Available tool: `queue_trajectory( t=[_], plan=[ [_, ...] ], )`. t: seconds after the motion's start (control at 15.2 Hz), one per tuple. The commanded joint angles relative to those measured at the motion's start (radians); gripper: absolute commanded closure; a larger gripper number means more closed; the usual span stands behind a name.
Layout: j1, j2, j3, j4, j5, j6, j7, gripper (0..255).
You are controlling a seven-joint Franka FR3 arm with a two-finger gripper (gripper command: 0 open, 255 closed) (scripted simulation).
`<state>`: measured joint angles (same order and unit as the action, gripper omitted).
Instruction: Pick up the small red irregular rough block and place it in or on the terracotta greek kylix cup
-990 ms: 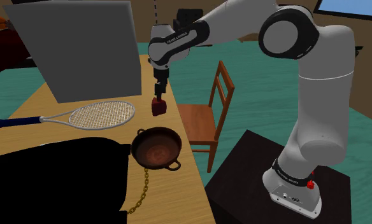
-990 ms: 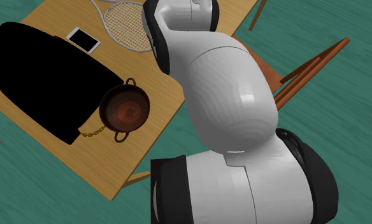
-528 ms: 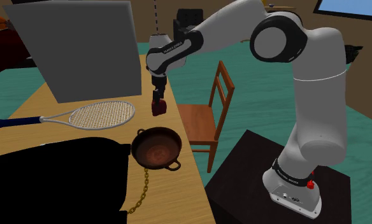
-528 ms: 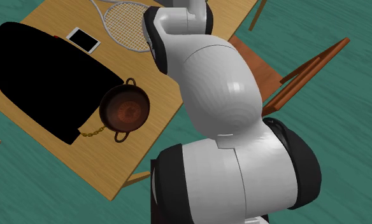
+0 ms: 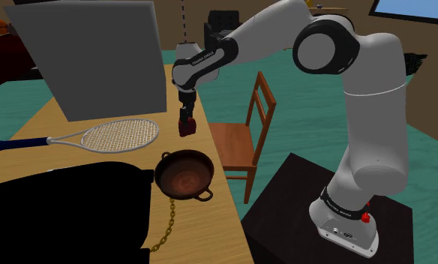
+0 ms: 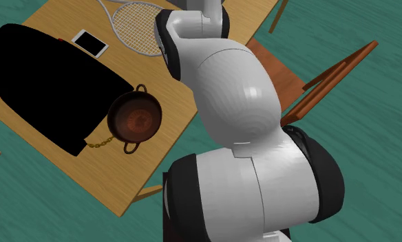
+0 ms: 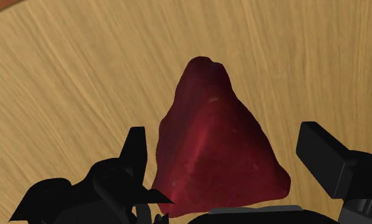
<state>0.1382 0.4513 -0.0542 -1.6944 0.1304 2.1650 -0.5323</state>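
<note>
A small dark red rough block (image 5: 186, 128) sits on the wooden table (image 5: 30, 161), near its edge on the shoulder view's right. My gripper (image 5: 186, 117) points straight down onto it. In the wrist view the block (image 7: 216, 153) lies between my two black fingers (image 7: 137, 153), with a narrow gap on each side, so the gripper (image 7: 226, 143) is open. The brown two-handled kylix cup (image 5: 184, 172) stands on the table nearer the camera than the block. From the second exterior view the cup (image 6: 134, 118) is plain, while my arm hides the block.
A tennis racket (image 5: 97, 136) lies to the shoulder view's left of the block, with a big grey box (image 5: 97, 56) behind it. A black area (image 5: 60, 210) and a chain (image 5: 167, 225) adjoin the cup. A wooden chair (image 5: 244, 139) stands beside the table. A phone (image 6: 90, 42) lies near the racket.
My gripper has come down onto the block and its fingers now stand on either side of it. The upper arm swung a little. The block and cup stayed put.
</note>
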Motion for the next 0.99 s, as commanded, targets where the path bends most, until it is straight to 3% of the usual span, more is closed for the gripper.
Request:
queue_trajectory(
  t=[0.0,0.53,0.92],
  plan=[
    [0.000,0.000,0.000,0.000,0.000,0.000,0.000,255],
    [0.000,-0.004,0.000,-0.008,0.000,0.004,-0.001,255],
    [0.001,-0.028,-0.002,0.027,-0.005,-0.055,0.007,255]
  ],
)
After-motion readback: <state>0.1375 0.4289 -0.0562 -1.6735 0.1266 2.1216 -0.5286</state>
